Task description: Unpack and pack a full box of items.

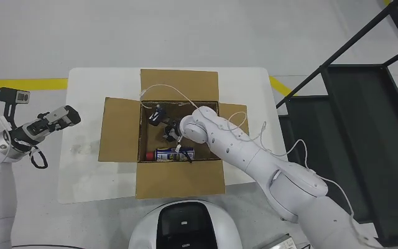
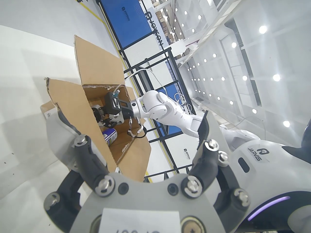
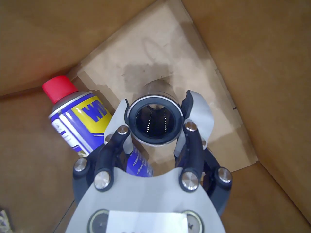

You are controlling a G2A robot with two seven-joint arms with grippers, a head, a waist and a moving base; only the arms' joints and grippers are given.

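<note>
An open cardboard box (image 1: 118, 127) stands on the white table (image 1: 93, 87). My right gripper (image 3: 155, 105) is down inside the box, shut on a metal cylinder with a black-rimmed hollow end (image 3: 155, 120), still on the box floor (image 3: 155, 49). A blue and yellow spray can with a red cap (image 3: 75, 115) lies on the floor beside it, seen also from above as the spray can (image 1: 173, 154). The right gripper (image 1: 169, 132) sits in the box's middle. My left gripper (image 2: 131, 137) hangs open with nothing in it, off the table's left side, as the left gripper (image 1: 65, 115).
The box's four flaps (image 1: 179, 84) are folded outward over the table. A black metal stair frame (image 1: 348, 93) stands to the right of the table. A yellow floor line (image 1: 31, 83) runs behind the table's left side.
</note>
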